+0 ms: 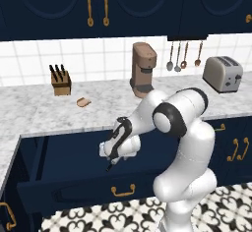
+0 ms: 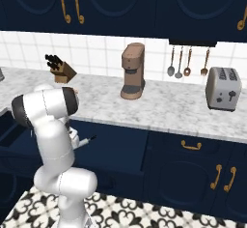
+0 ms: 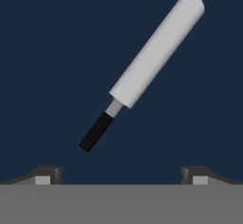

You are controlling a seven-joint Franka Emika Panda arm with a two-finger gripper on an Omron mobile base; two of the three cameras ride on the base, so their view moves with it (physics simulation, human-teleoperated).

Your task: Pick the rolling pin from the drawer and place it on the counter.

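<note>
The rolling pin, white in the middle with thin black handle ends, lies slantwise on the dark blue floor of the drawer. My gripper hangs above it, open and holding nothing. Its fingertips stand wide apart, just short of the pin's near black handle. In the left base view the navy drawer is pulled out below the counter, and my gripper reaches down into it from above. The marble counter also runs across the right base view.
On the counter stand a wooden knife block, a brown coffee machine and a toaster, with a small brown item near the front. Utensils hang on the tiled wall. Closed navy cabinets are to the right.
</note>
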